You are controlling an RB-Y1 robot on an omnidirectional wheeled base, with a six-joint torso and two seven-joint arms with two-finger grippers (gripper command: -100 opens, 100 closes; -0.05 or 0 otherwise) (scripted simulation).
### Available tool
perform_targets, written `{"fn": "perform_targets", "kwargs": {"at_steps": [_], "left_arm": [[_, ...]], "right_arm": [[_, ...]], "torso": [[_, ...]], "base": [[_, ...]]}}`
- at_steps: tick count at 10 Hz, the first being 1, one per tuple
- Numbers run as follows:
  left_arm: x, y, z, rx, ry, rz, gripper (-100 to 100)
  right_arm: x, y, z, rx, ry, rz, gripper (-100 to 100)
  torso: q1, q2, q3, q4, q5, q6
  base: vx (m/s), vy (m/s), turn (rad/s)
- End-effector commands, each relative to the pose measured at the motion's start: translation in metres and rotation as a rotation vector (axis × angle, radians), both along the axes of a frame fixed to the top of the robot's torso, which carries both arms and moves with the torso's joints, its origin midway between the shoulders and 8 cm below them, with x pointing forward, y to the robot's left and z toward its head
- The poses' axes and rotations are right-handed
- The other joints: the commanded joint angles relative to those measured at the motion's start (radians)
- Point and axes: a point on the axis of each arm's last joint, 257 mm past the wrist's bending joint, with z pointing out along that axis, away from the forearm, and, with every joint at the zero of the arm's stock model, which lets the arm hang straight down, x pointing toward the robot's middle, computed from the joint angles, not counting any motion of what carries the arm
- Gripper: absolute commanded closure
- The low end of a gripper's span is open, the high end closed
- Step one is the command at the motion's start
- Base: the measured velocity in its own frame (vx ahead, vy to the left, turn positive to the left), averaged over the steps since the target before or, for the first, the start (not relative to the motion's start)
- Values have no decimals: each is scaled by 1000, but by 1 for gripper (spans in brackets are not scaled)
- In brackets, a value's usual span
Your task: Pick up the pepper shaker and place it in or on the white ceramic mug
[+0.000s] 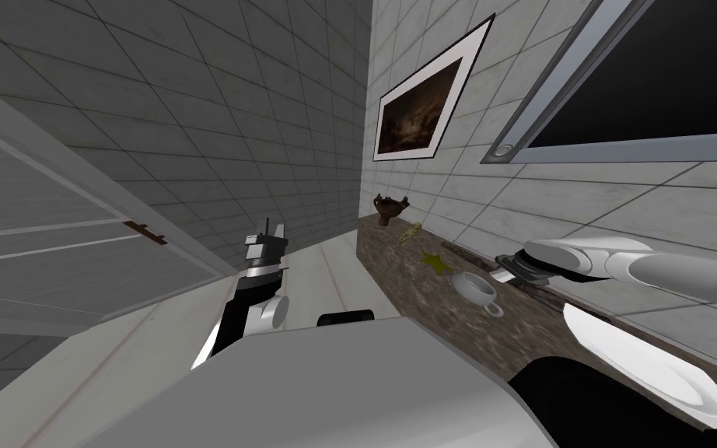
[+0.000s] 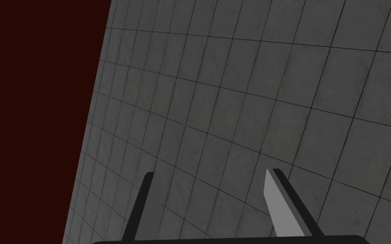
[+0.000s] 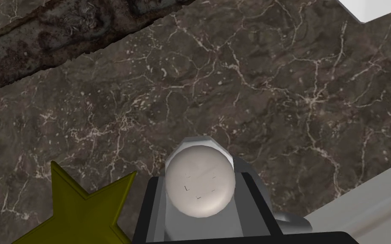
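nr shaker (image 3: 200, 182): yellow star (image 3: 80, 212), mug (image 1: 477, 293)

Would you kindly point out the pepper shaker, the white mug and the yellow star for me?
pepper shaker (image 3: 200, 182): right wrist view, on its rounded top.
white mug (image 1: 477, 295): head view, on its outer wall.
yellow star (image 3: 82, 207): right wrist view, on its centre.

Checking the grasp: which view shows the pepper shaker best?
Right wrist view: the pepper shaker is close up, pale rounded top, the right tool shut on its sides. In the head view it is too small to tell, by the mug. The left wrist view faces away; the left tool is open.
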Motion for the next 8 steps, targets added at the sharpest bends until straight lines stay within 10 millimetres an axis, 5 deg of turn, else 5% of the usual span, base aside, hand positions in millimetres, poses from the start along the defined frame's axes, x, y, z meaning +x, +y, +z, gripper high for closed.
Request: {"fn": "perform_targets", "kwargs": {"at_steps": [1, 8], "left_arm": [[0, 0, 0, 0, 0, 0, 0], [0, 0, 0, 0, 0, 0, 0]], "right_arm": [[13, 7, 9, 4, 11, 16, 100], [48, 59, 11, 52, 93, 115, 100]], "torso": [[0, 0, 0, 0, 0, 0], [-8, -3, -2, -2, -2, 0]], "base": [[-18, 38, -59], [-15, -6, -61]]}}
